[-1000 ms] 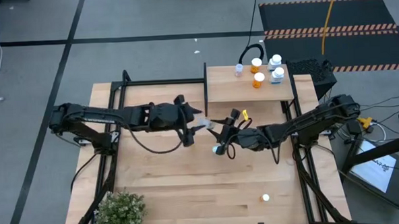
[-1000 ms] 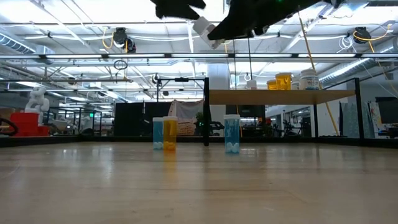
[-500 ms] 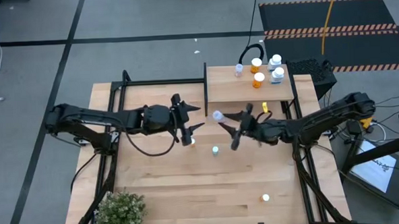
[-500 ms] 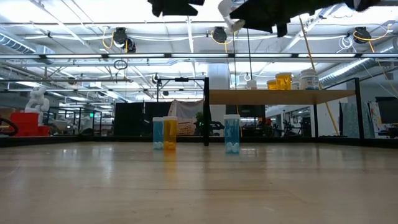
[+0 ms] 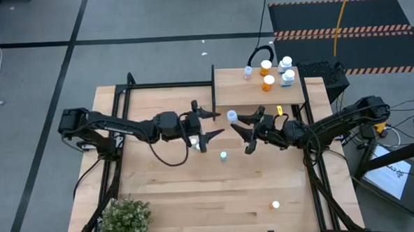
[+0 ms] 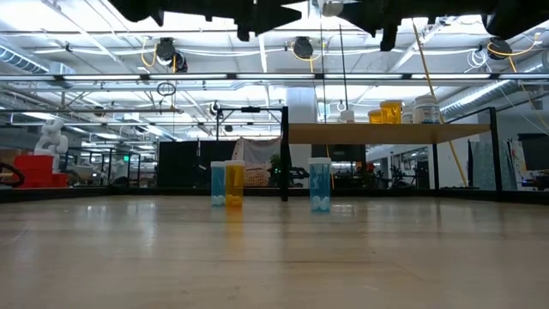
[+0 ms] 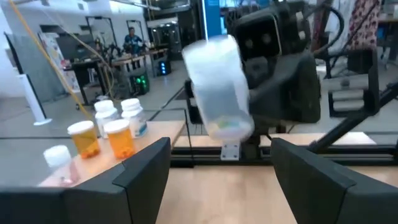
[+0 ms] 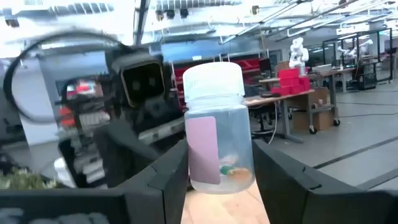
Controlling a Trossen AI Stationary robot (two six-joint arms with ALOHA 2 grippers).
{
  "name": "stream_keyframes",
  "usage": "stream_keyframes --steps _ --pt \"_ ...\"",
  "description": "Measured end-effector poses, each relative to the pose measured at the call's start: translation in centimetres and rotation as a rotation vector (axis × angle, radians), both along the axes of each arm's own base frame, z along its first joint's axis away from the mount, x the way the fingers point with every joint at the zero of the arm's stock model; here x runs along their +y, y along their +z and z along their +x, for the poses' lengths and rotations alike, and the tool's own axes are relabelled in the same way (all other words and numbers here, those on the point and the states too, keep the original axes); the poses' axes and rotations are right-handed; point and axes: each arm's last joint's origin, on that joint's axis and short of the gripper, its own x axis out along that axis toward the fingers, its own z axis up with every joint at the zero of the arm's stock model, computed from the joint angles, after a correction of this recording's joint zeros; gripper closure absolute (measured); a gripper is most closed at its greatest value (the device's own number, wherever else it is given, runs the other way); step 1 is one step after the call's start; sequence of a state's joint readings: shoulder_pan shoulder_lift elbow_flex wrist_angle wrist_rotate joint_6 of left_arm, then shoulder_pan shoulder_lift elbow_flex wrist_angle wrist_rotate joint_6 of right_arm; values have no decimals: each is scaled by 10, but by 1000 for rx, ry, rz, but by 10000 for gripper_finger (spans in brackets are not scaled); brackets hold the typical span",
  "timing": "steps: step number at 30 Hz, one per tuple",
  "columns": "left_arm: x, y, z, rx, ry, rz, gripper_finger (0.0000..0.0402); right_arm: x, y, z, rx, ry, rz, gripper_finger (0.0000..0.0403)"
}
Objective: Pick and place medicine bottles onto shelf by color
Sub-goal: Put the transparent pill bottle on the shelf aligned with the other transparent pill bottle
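Since a second ago the clear bottle has stayed in the right gripper and been carried from mid-table toward the shelf, while the left arm has drawn back and then come forward again.

Biggest first: the table, light wood, carries everything. The shelf stands raised at its far edge. Left of the shelf's near edge, the left gripper hangs above the table with fingers spread wide and nothing between them. Facing it, the right gripper sits just off the shelf's near edge, fingers clamped on the clear bottle, white cap up; the right wrist view shows it snug between the two dark fingers.

On the shelf's far end stand two orange bottles, two white-capped pale bottles and one tiny clear bottle. On the table near the shelf stands a blue bottle; well away from the shelf, near the table's front edge, an orange bottle. In the low view, two blue bottles and an orange one stand before the shelf.
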State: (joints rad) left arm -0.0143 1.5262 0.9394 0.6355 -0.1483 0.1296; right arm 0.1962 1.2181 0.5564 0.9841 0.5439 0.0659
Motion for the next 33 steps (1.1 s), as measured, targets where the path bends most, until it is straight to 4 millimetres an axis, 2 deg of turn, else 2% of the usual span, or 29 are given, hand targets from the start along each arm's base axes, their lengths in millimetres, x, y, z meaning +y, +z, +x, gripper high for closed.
stream_keyframes --steps 7,16,27,33 --pt "1 -16 12 -2 -15 1 124 1 -9 8 28 -15 -57 244" --pt "6 -13 11 -16 -132 -40 127 2 -15 12 88 -38 -171 243" --pt "12 -8 10 -71 -121 -62 192 2 -17 12 129 -48 -223 243" --pt "12 -8 10 -73 -122 -70 183 2 -17 12 128 -50 -228 243"
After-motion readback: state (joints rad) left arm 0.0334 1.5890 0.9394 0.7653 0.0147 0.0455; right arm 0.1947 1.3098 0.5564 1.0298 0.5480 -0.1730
